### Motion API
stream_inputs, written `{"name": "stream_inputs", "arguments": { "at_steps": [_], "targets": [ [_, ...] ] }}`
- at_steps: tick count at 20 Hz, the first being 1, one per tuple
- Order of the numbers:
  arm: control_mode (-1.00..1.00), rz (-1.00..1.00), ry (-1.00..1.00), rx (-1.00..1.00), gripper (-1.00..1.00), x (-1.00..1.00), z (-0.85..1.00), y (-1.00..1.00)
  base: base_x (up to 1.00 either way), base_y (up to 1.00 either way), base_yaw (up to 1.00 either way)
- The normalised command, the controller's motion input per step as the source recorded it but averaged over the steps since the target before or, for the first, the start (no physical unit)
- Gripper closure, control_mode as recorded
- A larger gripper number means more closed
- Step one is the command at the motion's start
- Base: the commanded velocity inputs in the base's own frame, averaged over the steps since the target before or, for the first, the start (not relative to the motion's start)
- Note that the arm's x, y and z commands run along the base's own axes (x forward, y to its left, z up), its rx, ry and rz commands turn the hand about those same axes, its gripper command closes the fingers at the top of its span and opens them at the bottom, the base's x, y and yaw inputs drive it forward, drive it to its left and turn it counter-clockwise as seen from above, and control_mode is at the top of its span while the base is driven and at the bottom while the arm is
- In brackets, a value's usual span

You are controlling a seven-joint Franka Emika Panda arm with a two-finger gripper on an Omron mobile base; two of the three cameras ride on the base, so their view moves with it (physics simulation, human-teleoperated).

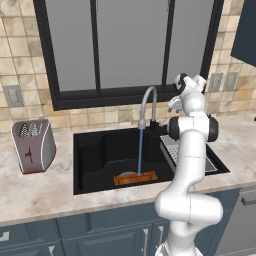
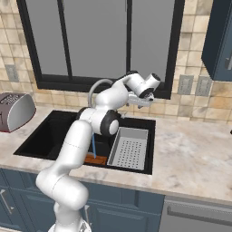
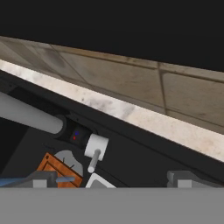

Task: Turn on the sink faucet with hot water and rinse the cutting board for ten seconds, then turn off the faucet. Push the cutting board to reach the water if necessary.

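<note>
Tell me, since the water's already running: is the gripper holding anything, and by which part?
Nothing is held. The gripper is open above the faucet, with its lever below the fingertips and apart from both.

One cutting board (image 1: pixel 135 177) (one toaster (image 1: pixel 33 145))

Open air lies over the sink's (image 1: pixel 95 150) left compartment, while the faucet (image 1: pixel 148 102) rises behind and the metal rack (image 2: pixel 129 148) fills the right one.
</note>
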Motion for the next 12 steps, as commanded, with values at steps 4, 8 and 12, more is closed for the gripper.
{"name": "stream_inputs", "arguments": {
  "at_steps": [4,8,12],
  "targets": [
    [-1.00,0.00,0.00,0.00,-1.00,0.00,0.00,0.00,0.00,0.00,0.00],
    [-1.00,0.00,0.00,0.00,-1.00,0.00,0.00,0.00,0.00,0.00,0.00],
    [-1.00,0.00,0.00,0.00,-1.00,0.00,0.00,0.00,0.00,0.00,0.00]
  ]
}}
